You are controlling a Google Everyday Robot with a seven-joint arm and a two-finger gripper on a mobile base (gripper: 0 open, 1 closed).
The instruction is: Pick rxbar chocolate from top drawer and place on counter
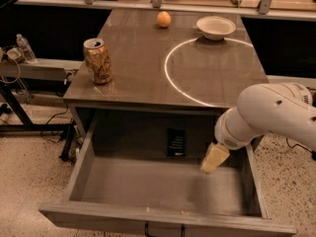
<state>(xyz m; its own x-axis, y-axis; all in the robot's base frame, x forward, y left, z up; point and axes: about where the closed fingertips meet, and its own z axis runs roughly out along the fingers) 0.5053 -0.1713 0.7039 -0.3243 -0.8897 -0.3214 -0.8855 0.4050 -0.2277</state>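
The pincer shows as a pale cream tip pointing down and a little to the left, inside the right half of the open top drawer. It hangs above the drawer floor, near the right wall. From where I stand I cannot tell whether it is wide or narrow, but it holds nothing that I can see. Behind it the thick white arm bends in from the right, over the drawer's right edge.

Just to the left of the pincer, and apart from it, is the rxbar chocolate. It is a small black wrapper with white lettering, at the back of the drawer close to the rear wall. I cannot tell whether it lies flat or leans there. The rest of the drawer floor is bare grey. A dark handle sits low on the front panel.

Above the drawer is the desk, glossy grey-brown, with a thin white circle marked on its right half. A gold soda can stands upright near the left front corner. An orange rests towards the far edge, and a shallow white bowl sits on the far rim of the circle. A water bottle stands on a lower shelf off to the left.
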